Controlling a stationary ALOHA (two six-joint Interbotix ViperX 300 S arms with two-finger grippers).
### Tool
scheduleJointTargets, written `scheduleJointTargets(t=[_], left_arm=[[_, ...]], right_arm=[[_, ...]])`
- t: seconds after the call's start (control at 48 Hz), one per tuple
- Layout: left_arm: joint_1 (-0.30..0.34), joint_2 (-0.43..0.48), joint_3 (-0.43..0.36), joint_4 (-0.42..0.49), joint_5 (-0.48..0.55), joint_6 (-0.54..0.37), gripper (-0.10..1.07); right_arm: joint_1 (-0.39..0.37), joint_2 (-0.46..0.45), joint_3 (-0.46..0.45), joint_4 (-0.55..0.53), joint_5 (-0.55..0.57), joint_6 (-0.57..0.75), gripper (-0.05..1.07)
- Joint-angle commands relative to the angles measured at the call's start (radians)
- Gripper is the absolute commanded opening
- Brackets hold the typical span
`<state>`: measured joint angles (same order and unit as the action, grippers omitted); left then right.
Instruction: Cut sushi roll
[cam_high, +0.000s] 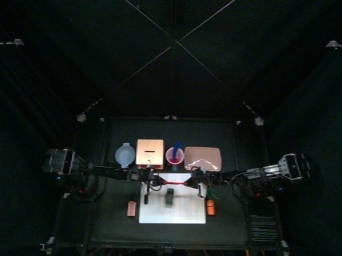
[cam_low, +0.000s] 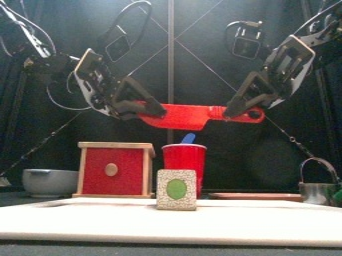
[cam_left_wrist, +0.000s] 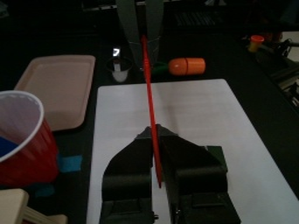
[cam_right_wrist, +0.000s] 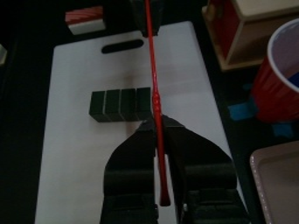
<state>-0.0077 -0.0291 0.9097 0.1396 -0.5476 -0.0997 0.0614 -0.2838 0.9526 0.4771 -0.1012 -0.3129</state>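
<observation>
Poised above the white cutting board (cam_right_wrist: 93, 96): a red knife (cam_low: 201, 111) held level, clamped at one end by the left gripper (cam_low: 134, 103) and at the other by the right gripper (cam_low: 254, 103). Below, the dark sushi roll (cam_right_wrist: 121, 103) resting mid-board, blade edge just behind its back end. Best moved over the roll first, then lowered evenly, both ends together, straight down through the roll.

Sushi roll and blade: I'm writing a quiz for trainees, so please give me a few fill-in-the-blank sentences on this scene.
1. The blade, clamped at its ends by the left gripper and the right gripper, is coloured ____.
2. The sushi roll lies on a ____ board.
3. The blade hangs ____ the level of the sushi roll, not touching it.

Missing words: red; white; above
</observation>
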Motion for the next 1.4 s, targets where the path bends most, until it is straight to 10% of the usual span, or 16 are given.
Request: scheduleJointTargets(t=[0.0,0.479,1.375], left_arm=[[-0.005,0.018,0.002,-0.005,0.002,0.002,0.39],[-0.092,0.114,-0.015,-0.044,0.025,0.002,0.38],[-0.071,0.132,-0.044,-0.043,0.098,0.005,0.38]], right_arm=[[0.015,0.028,-0.008,0.006,0.018,-0.003,0.33],[0.089,0.147,-0.064,0.049,0.023,-0.003,0.33],[0.067,0.153,-0.084,-0.011,0.025,-0.005,0.33]])
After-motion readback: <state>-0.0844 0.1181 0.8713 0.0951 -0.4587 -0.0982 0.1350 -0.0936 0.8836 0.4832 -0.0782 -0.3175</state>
